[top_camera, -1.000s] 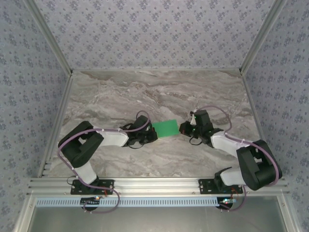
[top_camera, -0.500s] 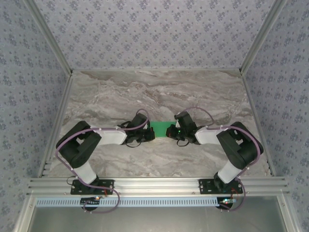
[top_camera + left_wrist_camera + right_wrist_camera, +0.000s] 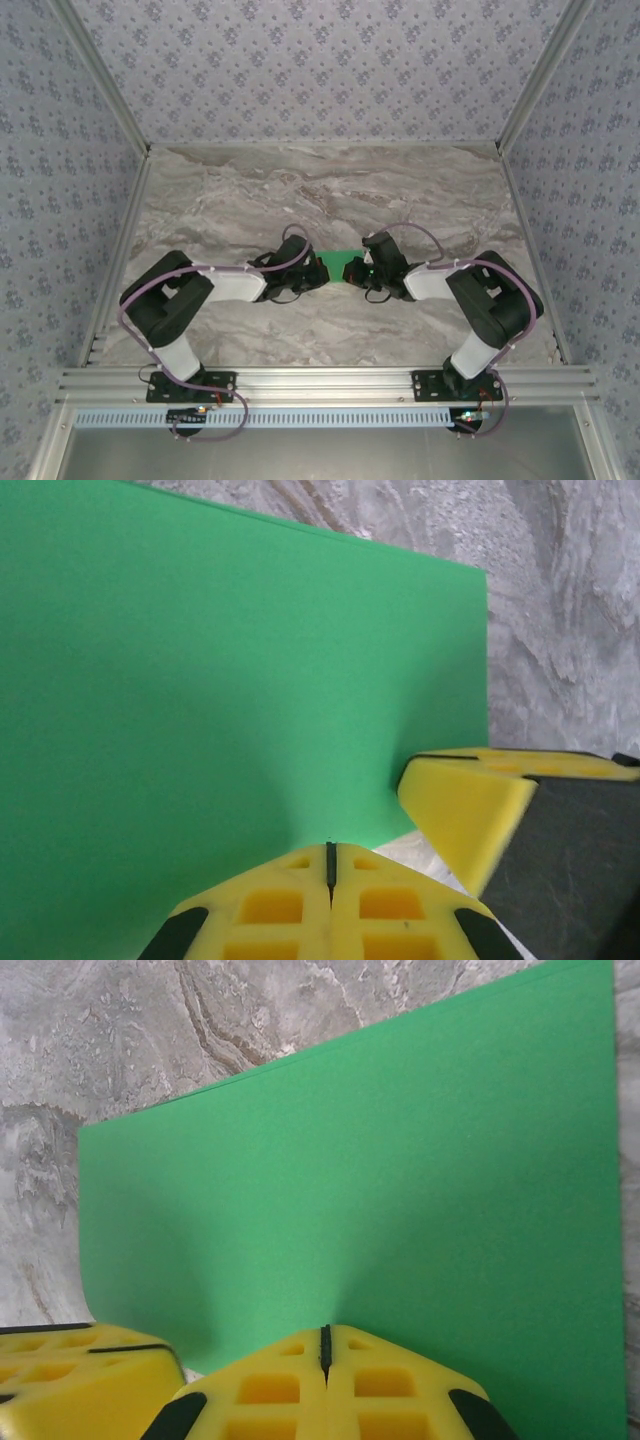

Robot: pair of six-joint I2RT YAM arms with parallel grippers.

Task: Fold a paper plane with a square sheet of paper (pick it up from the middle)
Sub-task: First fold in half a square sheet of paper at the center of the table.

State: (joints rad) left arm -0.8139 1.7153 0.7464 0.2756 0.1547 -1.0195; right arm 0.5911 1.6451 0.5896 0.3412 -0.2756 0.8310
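Observation:
The square sheet of paper (image 3: 335, 261) lies on the marble table, with just a small green patch showing between the two grippers. Up close the paper (image 3: 200, 680) has a doubled far edge, as if folded over. My left gripper (image 3: 317, 272) is shut, its closed tips (image 3: 331, 848) resting on the paper's near edge. Facing it from the other side, my right gripper (image 3: 351, 271) is also shut, tips (image 3: 325, 1331) down on the paper (image 3: 380, 1180). The two yellow tips nearly touch; the right one's finger (image 3: 470, 810) shows in the left wrist view.
Grey marble tabletop (image 3: 330, 190) stretches behind the grippers. Patterned walls enclose it on three sides, and an aluminium rail (image 3: 330, 382) with both arm bases runs along the near edge.
The right arm swung left and its gripper came onto the paper's right side, covering most of the green. The left gripper shifted only slightly. Both stayed shut.

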